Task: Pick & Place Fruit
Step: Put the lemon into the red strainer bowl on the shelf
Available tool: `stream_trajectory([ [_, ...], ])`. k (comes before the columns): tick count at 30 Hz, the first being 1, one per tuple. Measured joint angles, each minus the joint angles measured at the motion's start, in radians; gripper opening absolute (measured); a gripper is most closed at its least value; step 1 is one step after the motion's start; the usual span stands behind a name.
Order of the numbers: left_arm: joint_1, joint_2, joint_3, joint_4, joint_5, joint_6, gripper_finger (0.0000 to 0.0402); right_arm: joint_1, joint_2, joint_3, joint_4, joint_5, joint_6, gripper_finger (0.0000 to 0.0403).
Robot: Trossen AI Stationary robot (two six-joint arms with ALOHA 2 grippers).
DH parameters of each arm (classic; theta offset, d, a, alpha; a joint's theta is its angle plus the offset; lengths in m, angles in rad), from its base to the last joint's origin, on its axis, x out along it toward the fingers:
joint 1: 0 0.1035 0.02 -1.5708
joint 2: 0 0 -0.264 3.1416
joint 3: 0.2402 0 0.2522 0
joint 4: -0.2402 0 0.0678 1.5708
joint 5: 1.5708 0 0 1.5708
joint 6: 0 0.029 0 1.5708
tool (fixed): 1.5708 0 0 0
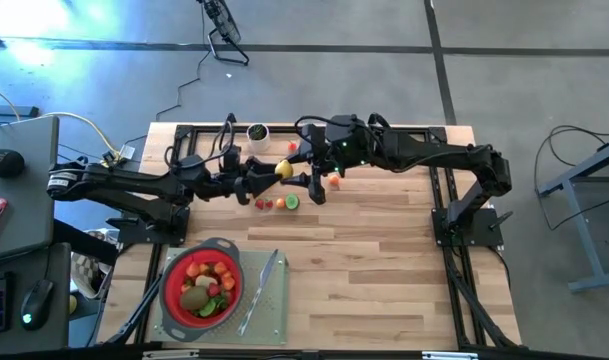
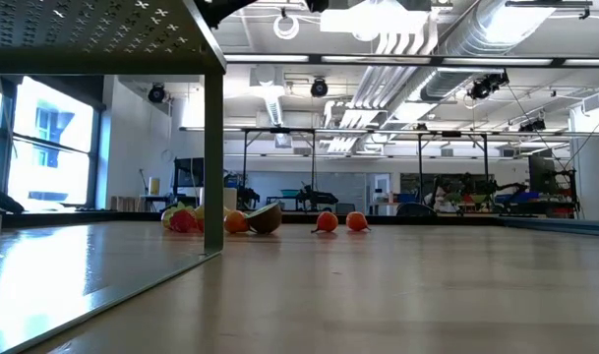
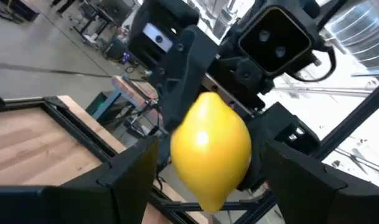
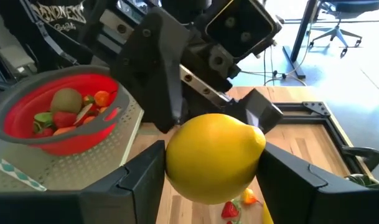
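**Lemon held between 2 grippers over the far middle of the table**

At the near left, the red strainer sits on a grey mat, filled with toy fruit; a slim knife lies just beside it on the mat's right part.

The left gripper reaches in from the left and the right gripper from the right, meeting above the far middle of the table. Between them is a yellow lemon, off the table. In the left wrist view the lemon sits between that arm's 2 spread fingers, long axis upright with one tip pointing down. In the right wrist view the lemon lies between that arm's fingers, its nub pointing sideways toward the table's edge. Which gripper truly pinches it cannot be told; both sets of fingers flank it closely.

Below the grippers, small red, orange and green fruits lie loose on the wood, with another orange one just to the right. A white cup stands at the far edge.
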Motion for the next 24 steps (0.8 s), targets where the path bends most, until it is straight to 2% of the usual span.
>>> stream_trajectory([
  [8, 0.000, 0.042, 0.007, 0.011, -0.003, -0.009, 0.0274, 0.007, 0.000, 0.000, -0.007, -0.003, -0.021, 0.0214],
  [16, 0.001, 0.116, 0.104, 0.002, 0.031, 0.025, 0.0274, 0.008, 0.000, 0.000, 0.001, -0.006, -0.023, 0.0213],
  [24, 0.001, 0.121, 0.117, -0.031, 0.048, 0.020, 0.0274, 0.008, -0.001, 0.001, -0.009, -0.005, -0.024, 0.0214],
])
